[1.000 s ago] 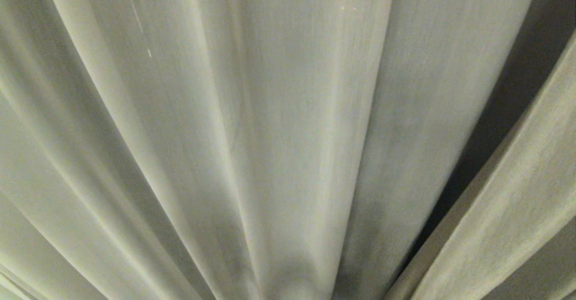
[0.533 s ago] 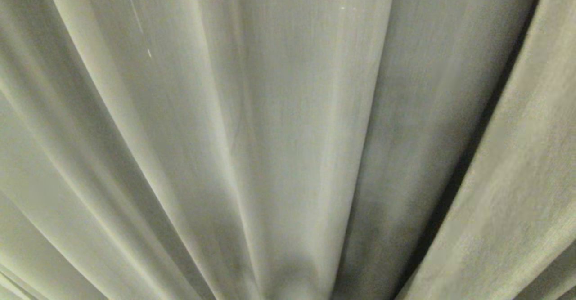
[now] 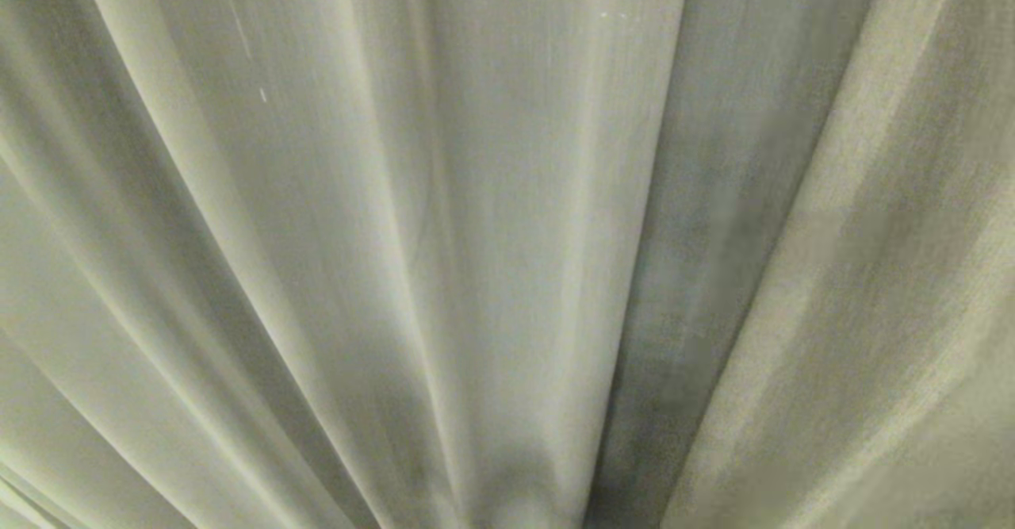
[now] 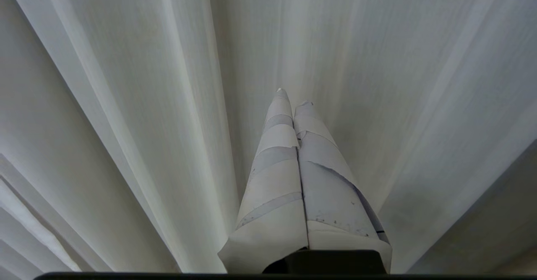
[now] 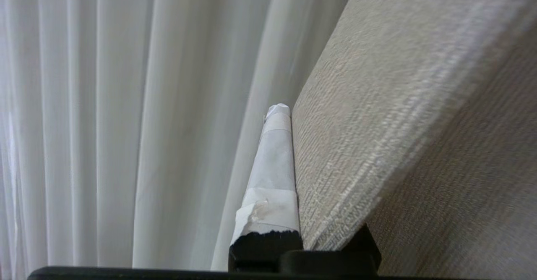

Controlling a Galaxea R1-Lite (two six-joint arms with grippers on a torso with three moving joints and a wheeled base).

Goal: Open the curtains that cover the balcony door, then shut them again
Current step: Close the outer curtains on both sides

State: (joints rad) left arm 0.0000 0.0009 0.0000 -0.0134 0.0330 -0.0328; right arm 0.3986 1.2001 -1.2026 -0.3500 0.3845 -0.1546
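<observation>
The curtains (image 3: 507, 196) fill everything we can see, and their long pleats run from six o'clock up towards twelve in the head view, fanning outward as they rise. Nothing of the balcony door shows, so we judge it fully covered behind the fabric and the closing leg of the task near its end. A second, coarser-woven panel (image 3: 872, 275) takes the three o'clock side of that view and overlaps the finer cloth with no dark gap between them. In the right wrist view the same coarse panel lies flat against the one taped finger (image 5: 272, 162) we can see, with its hemmed edge parallel to that finger. The right gripper (image 5: 289, 111) has its jaws drawn together. The hem seems to pass between them, so we read it as pinched there, though the other finger is hidden behind the cloth. The panel's long axis is vertical, so any further drawing must go sideways across it, from three o'clock towards nine, and the right arm is clearly the nearer one to that edge. The left gripper (image 4: 293, 97) points into the finer pleats, its jaws fully closed on nothing, tips just short of the fabric or grazing it; we cannot tell which.
</observation>
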